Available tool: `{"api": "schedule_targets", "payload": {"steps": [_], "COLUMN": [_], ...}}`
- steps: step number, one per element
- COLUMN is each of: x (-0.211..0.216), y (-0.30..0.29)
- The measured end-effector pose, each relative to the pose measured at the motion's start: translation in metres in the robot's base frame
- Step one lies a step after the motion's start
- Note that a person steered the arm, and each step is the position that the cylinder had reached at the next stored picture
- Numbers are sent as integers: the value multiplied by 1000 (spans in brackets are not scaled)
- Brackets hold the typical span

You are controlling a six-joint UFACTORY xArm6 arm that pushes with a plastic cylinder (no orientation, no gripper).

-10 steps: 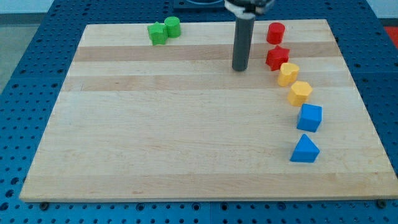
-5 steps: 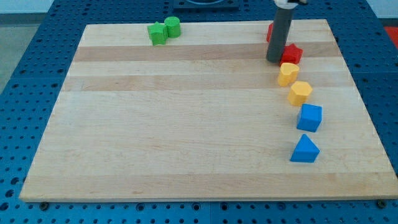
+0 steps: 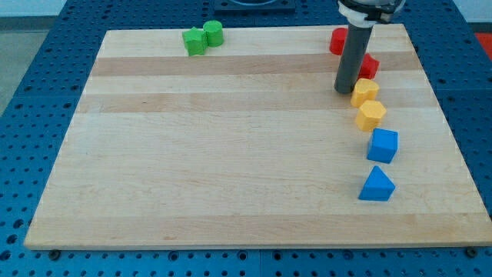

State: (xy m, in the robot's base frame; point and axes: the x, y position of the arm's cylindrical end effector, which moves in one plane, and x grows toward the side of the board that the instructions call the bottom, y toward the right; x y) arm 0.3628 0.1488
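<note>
My tip (image 3: 344, 90) rests on the board at the view's upper right, touching the left side of the upper yellow block (image 3: 366, 92). The rod hides part of the red star block (image 3: 370, 67) just above and behind it, and part of the red cylinder (image 3: 337, 41) further up. Right below the upper yellow block sits a yellow hexagonal block (image 3: 372, 115), the two close together. Further down lie a blue cube (image 3: 383, 145) and a blue triangular block (image 3: 377, 185).
Two green blocks, a star-shaped one (image 3: 194, 41) and a cylinder (image 3: 213, 33), sit together at the board's top left. The wooden board (image 3: 231, 154) lies on a blue perforated table (image 3: 31, 92).
The rod swept from the board's upper middle to the right, then down. The red star block slid right and the upper yellow block shifted right, toward the hexagonal one.
</note>
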Motion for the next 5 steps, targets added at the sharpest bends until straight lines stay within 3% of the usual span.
{"api": "schedule_targets", "payload": {"steps": [2,4,5], "x": [0,-15,-82], "y": [-31,-216,-250]}}
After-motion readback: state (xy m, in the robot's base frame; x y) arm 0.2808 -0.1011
